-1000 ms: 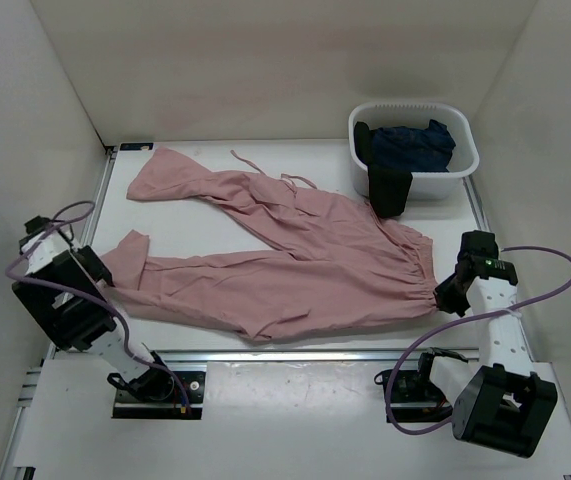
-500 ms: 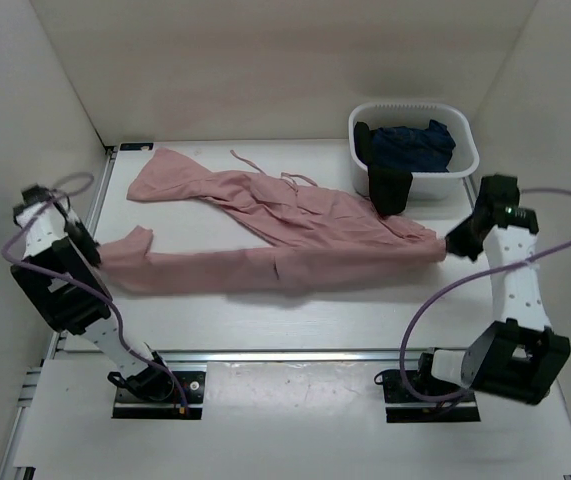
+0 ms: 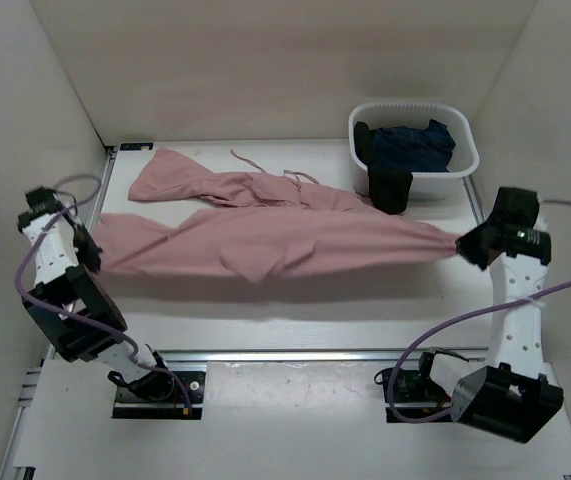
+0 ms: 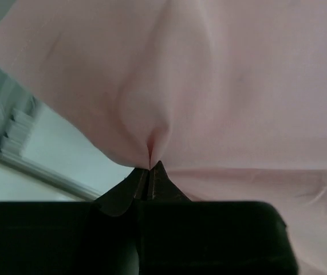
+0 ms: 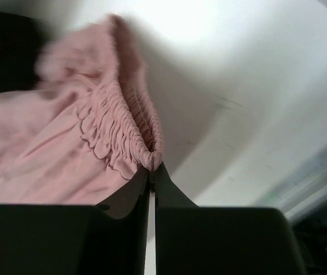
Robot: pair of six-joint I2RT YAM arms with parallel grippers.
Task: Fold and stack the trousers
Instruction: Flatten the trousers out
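I am pinching the dusty-pink thin-fabric trousers (image 3: 265, 240) at both ends, and they are stretching in a long band across the middle of the white surface (image 3: 315, 310), left to right. My left tool (image 3: 92, 258) is sitting at the left edge, its jaws pressed fully together on a fold of the pink cloth. In the left wrist view the fabric is bunching into a small peak right at the fingertips (image 4: 157, 175) and spreading away above them.

My right tool (image 3: 462, 246) is over at the right side, jaws clamped tight on the gathered waistband (image 5: 132, 123). In the right wrist view the elastic ruffles are running straight down into the closed tips.

Between the two tools the cloth is sagging a little in the middle and casting a soft shadow on the surface along its near edge. The other leg (image 3: 180, 180) is lying flat toward the far left, and the thin drawstring (image 3: 248, 160) is trailing across the surface just beyond it.

At the far right a white plastic basket (image 3: 465, 165) is standing with a dark navy garment (image 3: 415, 145) inside, a black one hanging over the near wall, close to the waistband end.
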